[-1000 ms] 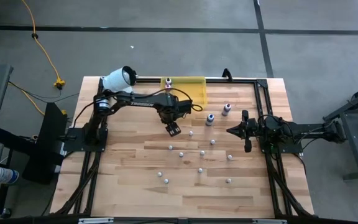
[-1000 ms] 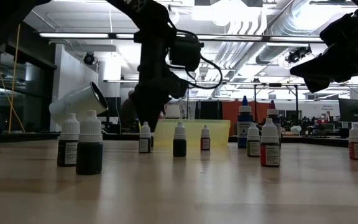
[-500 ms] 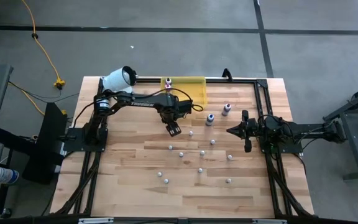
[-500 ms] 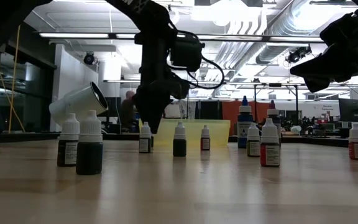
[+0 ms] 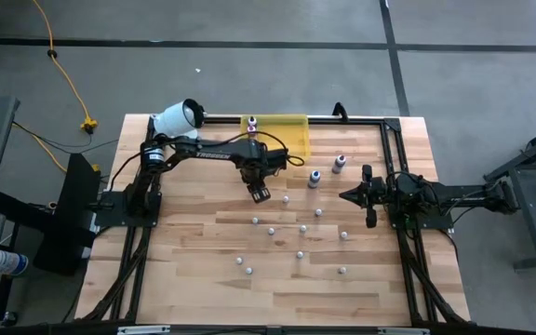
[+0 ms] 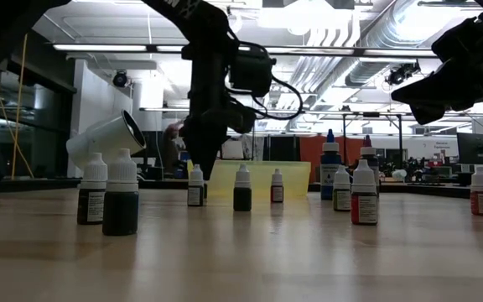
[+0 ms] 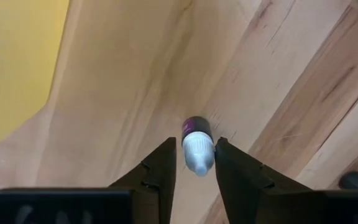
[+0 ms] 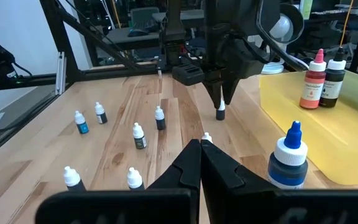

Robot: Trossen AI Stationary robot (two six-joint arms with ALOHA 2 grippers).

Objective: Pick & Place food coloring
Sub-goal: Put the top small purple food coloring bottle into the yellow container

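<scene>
Left tool [image 7: 196, 163] narrowly brackets a white-capped dropper bottle [image 7: 196, 145], grip unclear; no readable label.

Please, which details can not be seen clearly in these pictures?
- Left pincer around the small bottle: left wrist view does not show whether the fingers touch it.
- Same bottle: low view, the arm hides it.
- Bottle labels: low view, too small to read.
- Yellow tray: left wrist view, cut by the edge.

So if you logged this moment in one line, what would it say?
left end effector: fingers either side of small dropper bottle, table centre | right end effector: shut, waiting at right | yellow tray: two bottles inside
</scene>
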